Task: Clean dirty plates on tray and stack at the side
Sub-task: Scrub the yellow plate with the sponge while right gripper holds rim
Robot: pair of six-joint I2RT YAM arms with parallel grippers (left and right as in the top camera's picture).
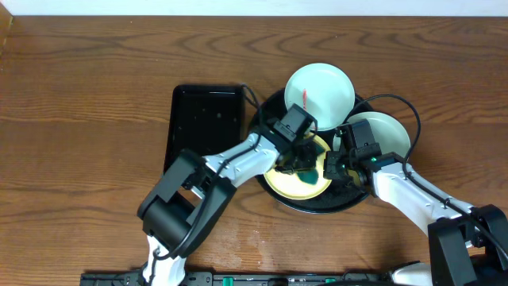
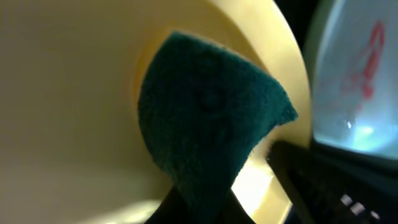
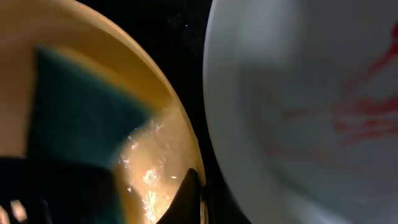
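On the round black tray (image 1: 317, 205), the pale yellow plate (image 1: 279, 181) lies directly beneath the left tool (image 1: 300, 159), which is clamped on a green sponge (image 1: 312, 173) pressed to the plate. The right tool (image 1: 337, 165) sits at the plate's right rim; how far it is open cannot be told. Beyond, at the tray's far edge, a red-smeared plate (image 1: 325, 83) waits, with a second bluish-white plate (image 1: 389, 131) to its right.

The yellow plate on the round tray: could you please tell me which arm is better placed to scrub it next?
Probably left. The left gripper holds the green sponge on the yellow plate, so it can scrub straight away; the right gripper sits at that plate's rim with no sponge.
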